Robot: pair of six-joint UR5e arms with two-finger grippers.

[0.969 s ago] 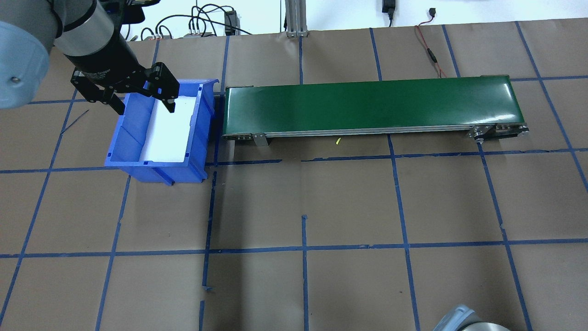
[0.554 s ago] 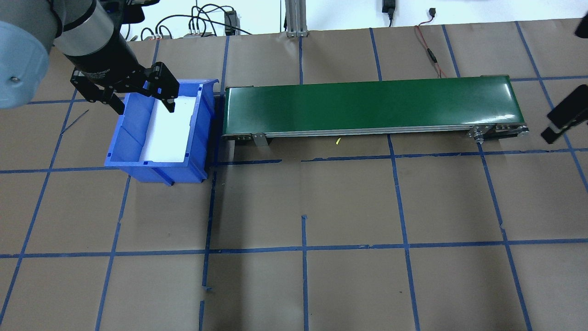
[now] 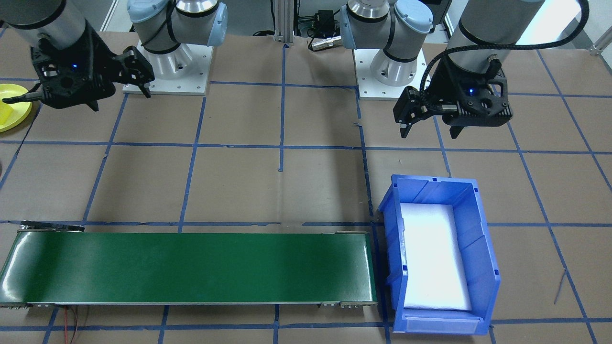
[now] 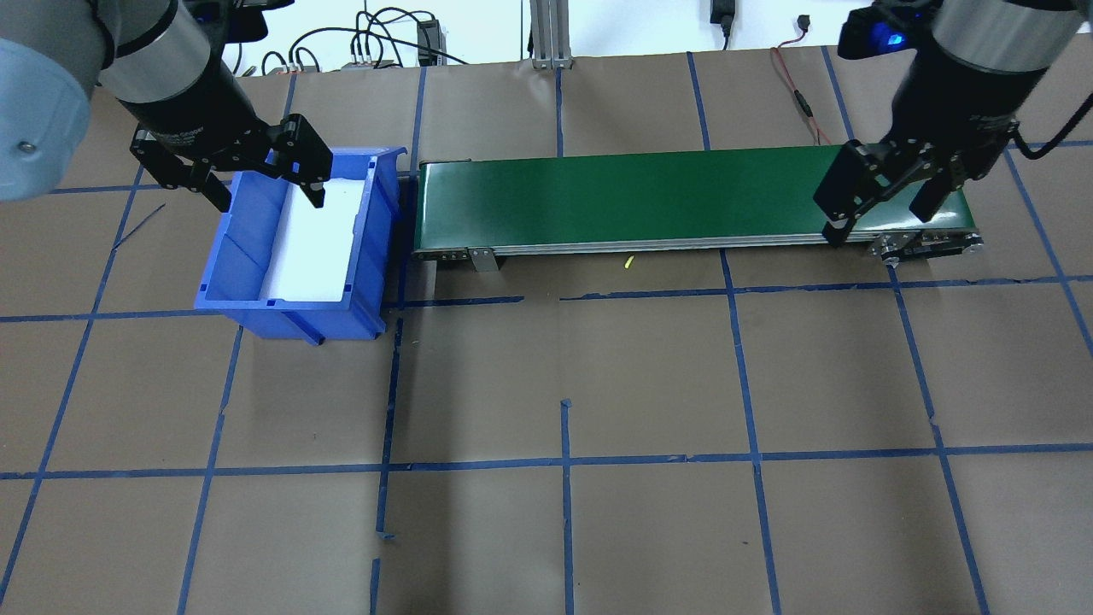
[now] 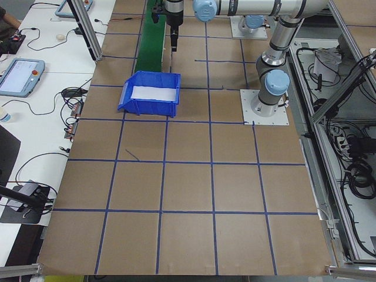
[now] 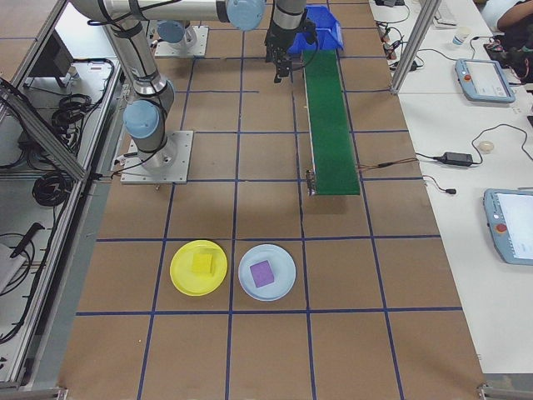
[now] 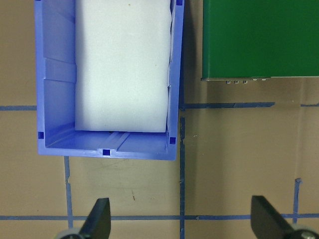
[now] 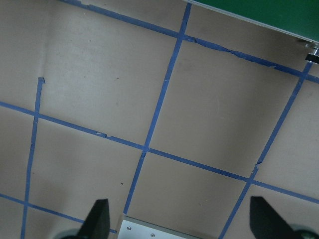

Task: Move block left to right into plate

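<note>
Your yellow plate (image 6: 198, 267) sits at the table's (image 4: 546, 384) right end, and the yellow block (image 6: 202, 262) already lies flat inside it. Just beside it is a pale blue plate (image 6: 266, 272) with a purple block (image 6: 262, 272) in it. The two plates sit close, rims nearly touching.

Farther along, the green conveyor (image 4: 692, 198) runs lengthwise, its belt bare. At its left end, just apart from it, stands the blue bin (image 4: 299, 243), lined with a white pad (image 4: 314, 239) and holding nothing else.

Your left end effector (image 4: 260, 184) hangs above the bin's near rim, fingers spread wide, nothing between them. Your right end effector (image 4: 879, 209) hovers over the open table between the conveyor and the arm bases, fingers likewise apart and empty. From the front, it is near the yellow plate.

The table is brown paper crossed by blue tape lines (image 4: 564, 461). The broad middle stretch between the arm bases (image 3: 165, 71) and the conveyor lies open. Beyond the far edge you've got cables (image 4: 376, 43) and a metal post (image 4: 546, 34); side tables carry tablets (image 6: 479, 79) and cords.
</note>
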